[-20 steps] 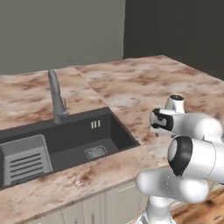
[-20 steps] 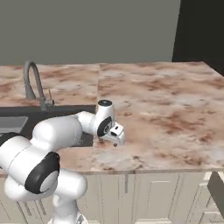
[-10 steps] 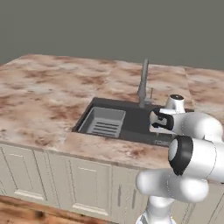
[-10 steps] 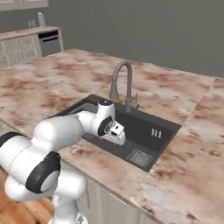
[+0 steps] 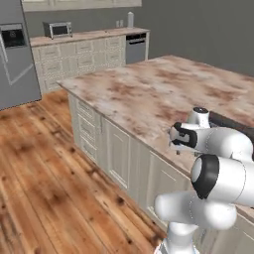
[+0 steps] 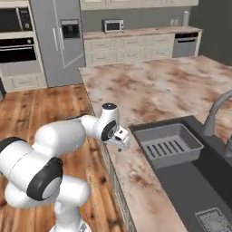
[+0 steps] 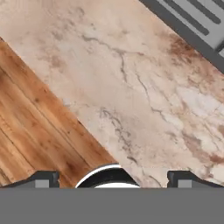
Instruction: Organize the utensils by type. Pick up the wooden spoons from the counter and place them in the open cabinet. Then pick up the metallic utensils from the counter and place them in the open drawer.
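The counter (image 7: 144,87) lies bare beneath the wide-spread fingers (image 7: 43,178).

Glossy white rounded arm (image 6: 68,136) with dark joints.

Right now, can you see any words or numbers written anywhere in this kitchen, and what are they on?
None can be read.
Microwave on the back counter: no legible text on its front.
Wall oven: the panel is too small and blurred to show any writing.
Fridge: its dark door panel shows no legible mark.
Marble counter: only veining, no print.
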